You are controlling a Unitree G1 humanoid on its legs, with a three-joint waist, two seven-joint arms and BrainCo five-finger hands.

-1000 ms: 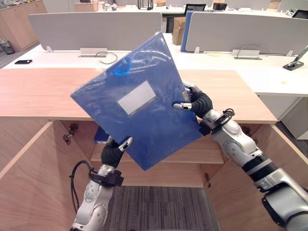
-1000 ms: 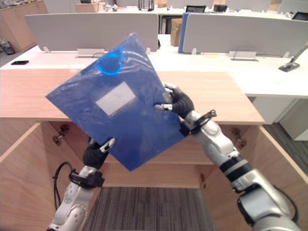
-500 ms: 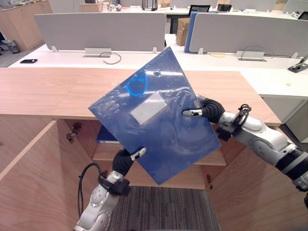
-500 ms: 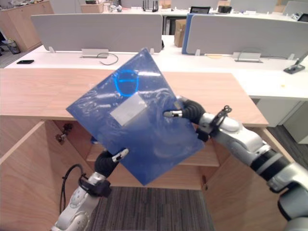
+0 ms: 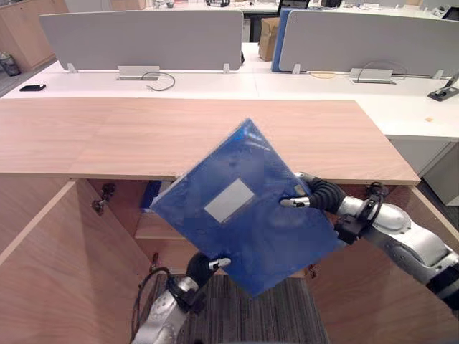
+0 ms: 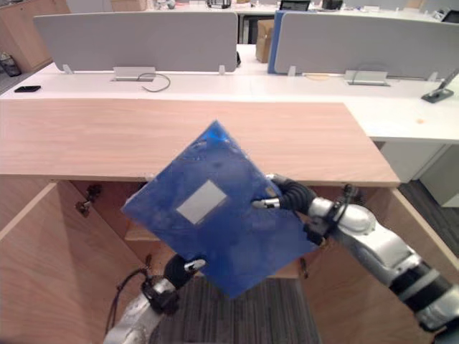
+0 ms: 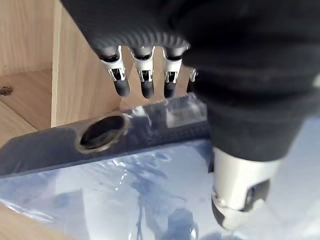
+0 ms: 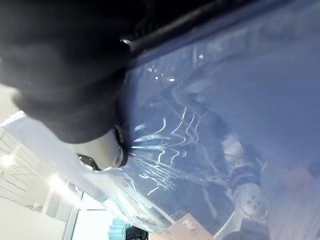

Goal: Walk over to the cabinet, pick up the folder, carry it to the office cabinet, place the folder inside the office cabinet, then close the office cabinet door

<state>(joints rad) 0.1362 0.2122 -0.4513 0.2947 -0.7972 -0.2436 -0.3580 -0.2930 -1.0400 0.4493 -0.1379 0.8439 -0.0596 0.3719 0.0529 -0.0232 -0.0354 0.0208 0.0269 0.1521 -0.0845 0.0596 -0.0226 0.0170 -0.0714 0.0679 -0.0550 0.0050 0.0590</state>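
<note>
Wooden cabinet (image 5: pixel 107 136) open behind; folder (image 5: pixel 267 240) held diamond-wise, corner up.

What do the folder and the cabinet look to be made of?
The folder: likely plastic, glossy blue, given rippled highlights on its cover. The cabinet: wood or wood-look laminate, matte; pale grain runs along top and doors.

Grey striped carpet (image 5: pixel 281 322) covers the near floor. Far off, white desks (image 5: pixel 215 82) carry grey divider screens (image 5: pixel 143 39), a cardboard box (image 5: pixel 267 37) stands between the screens, and wooden cupboards (image 5: pixel 29 29) stand far left.
</note>
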